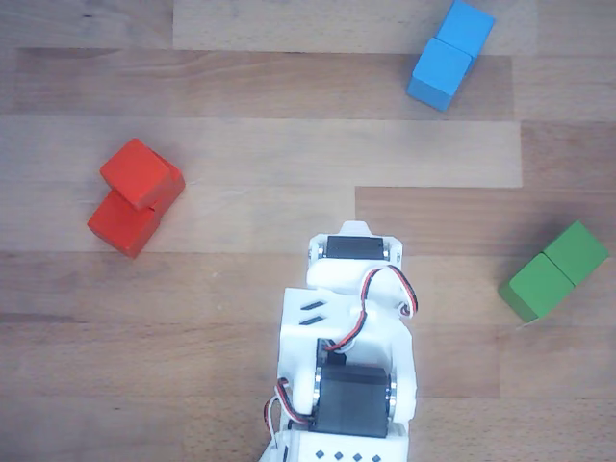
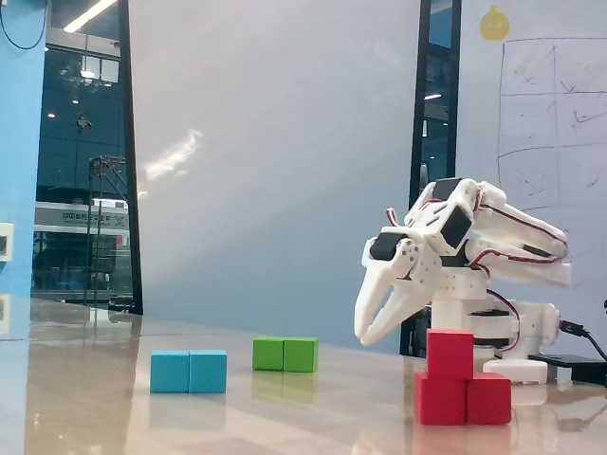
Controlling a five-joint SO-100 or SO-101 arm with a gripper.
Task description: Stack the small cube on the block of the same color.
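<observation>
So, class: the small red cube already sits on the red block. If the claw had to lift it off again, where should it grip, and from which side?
Grip the small red cube across two opposite side faces, coming down from above. It sits on top of the red block, so its sides and top are clear. The blue and green blocks stand well apart. The claw hangs empty beside it, probably free to descend.

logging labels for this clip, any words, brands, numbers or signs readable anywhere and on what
None can be read.
Sign behind the glass at left: a line of lettering, too blurred to read.
Whiteboard at right: faint sketches and scribbles, illegible.
Yellow round sticker above the whiteboard: no readable text.
Small cube, block, blue block, green block and arm: no markings visible.
</observation>
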